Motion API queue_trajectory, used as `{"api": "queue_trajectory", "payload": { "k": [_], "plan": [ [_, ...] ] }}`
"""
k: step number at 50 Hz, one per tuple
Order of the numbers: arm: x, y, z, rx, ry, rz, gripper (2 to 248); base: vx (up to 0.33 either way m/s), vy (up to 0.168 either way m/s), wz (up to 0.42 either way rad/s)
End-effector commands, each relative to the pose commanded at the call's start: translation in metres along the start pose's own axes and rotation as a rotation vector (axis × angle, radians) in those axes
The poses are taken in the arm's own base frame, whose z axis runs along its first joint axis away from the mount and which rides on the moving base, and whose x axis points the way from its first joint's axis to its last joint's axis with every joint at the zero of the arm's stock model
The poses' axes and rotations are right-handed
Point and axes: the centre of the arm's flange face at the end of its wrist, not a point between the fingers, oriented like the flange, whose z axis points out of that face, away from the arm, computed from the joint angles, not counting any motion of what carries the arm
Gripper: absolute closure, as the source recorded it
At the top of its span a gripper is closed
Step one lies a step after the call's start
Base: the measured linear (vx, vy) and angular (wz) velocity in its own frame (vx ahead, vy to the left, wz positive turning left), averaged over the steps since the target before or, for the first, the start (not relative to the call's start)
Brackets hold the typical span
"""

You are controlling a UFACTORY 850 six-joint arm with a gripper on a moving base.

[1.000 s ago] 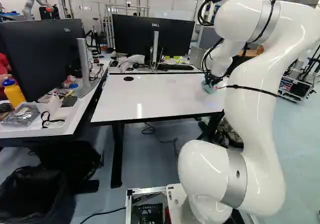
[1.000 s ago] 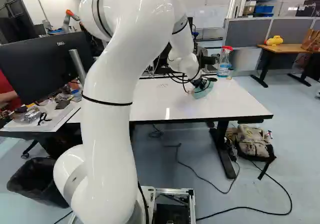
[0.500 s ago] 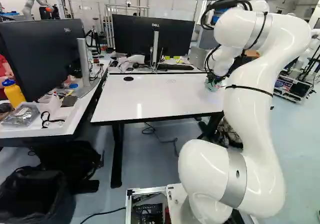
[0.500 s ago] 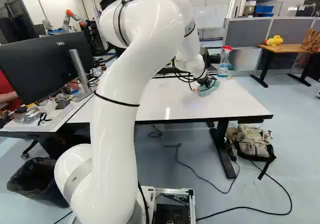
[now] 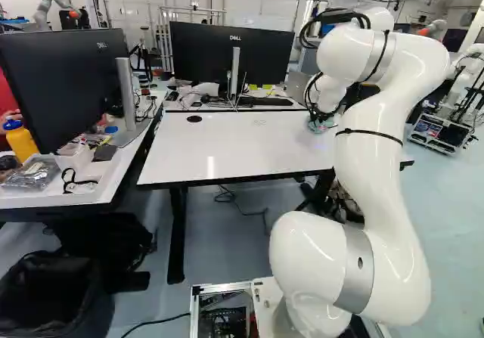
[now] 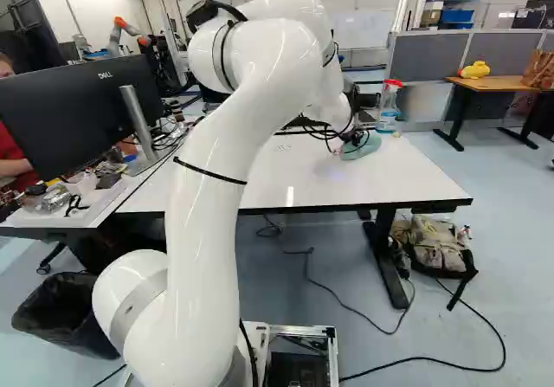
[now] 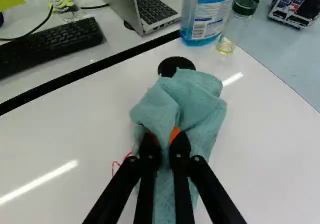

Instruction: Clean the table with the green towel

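At the far right part of the white table (image 6: 381,178), my gripper (image 6: 353,138) holds the green towel (image 6: 363,147) low against the tabletop. In the wrist view the gripper (image 7: 164,143) is shut on the bunched towel (image 7: 192,99), its two fingers close together with a fold pinched between the orange pads. Cloth spreads ahead of the fingers and runs back beneath them. Beside the towel, red thin lines (image 7: 116,163) show on the white surface.
Beyond the towel stand a blue spray bottle (image 7: 204,13) and a small glass jar (image 7: 237,24). A laptop (image 7: 145,8) and a keyboard (image 7: 50,44) lie on the adjoining desk. Monitors (image 5: 231,54) stand behind and at the left. Another robot (image 5: 469,69) is at the right.
The arm has shifted a little leftward in the left base view, its elbow lower. In the right base view the gripper and held towel have moved slightly right. The base has not moved.
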Motion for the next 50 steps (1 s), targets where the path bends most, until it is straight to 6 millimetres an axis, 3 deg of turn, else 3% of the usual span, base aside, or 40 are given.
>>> {"api": "queue_trajectory", "payload": {
  "k": [30,50],
  "plan": [
    [0.001,-0.056,0.002,0.056,0.005,-0.051,211,0.000,0.000,0.000],
    [-0.014,-0.074,-0.021,0.076,-0.021,-0.071,211,0.000,0.000,0.000]
  ]
}}
